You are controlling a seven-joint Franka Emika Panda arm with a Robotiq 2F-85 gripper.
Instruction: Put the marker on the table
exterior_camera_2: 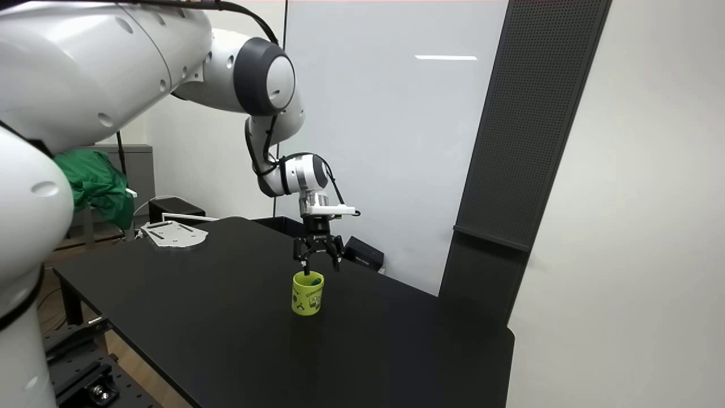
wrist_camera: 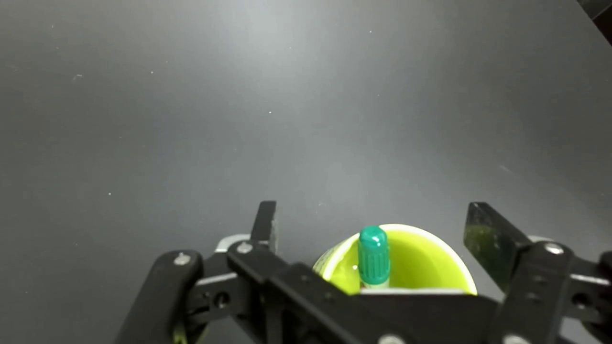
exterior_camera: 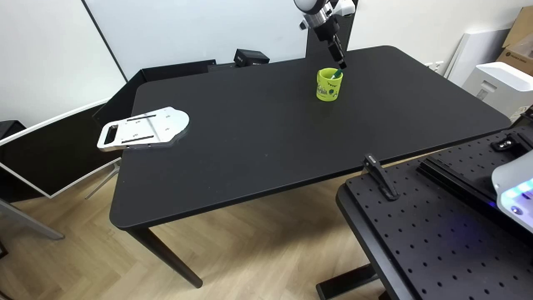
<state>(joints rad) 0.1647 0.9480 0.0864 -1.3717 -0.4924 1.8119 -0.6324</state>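
The marker (exterior_camera: pixel 336 74) stands tilted in a yellow-green cup (exterior_camera: pixel 327 91), with its green cap up at the rim. In the wrist view the cap of the marker (wrist_camera: pixel 374 255) shows between the fingers; its lower part is hidden. The cup (exterior_camera_2: pixel 306 299) stands upright on the black table (exterior_camera: pixel 250 137). My gripper (exterior_camera: pixel 342 65) is just above the cup in both exterior views. In an exterior view the gripper (exterior_camera_2: pixel 322 268) has its fingers apart. In the wrist view the gripper (wrist_camera: pixel 373 215) is open, one finger on each side of the marker, touching neither side of it.
A silver metal plate (exterior_camera: pixel 150 127) lies at the table's far end from the cup, partly over the edge. A black perforated board (exterior_camera: pixel 416 233) with a clamp (exterior_camera: pixel 381 177) adjoins the table. A black box (exterior_camera_2: pixel 364 253) and a white panel (exterior_camera_2: pixel 391 141) stand behind the table.
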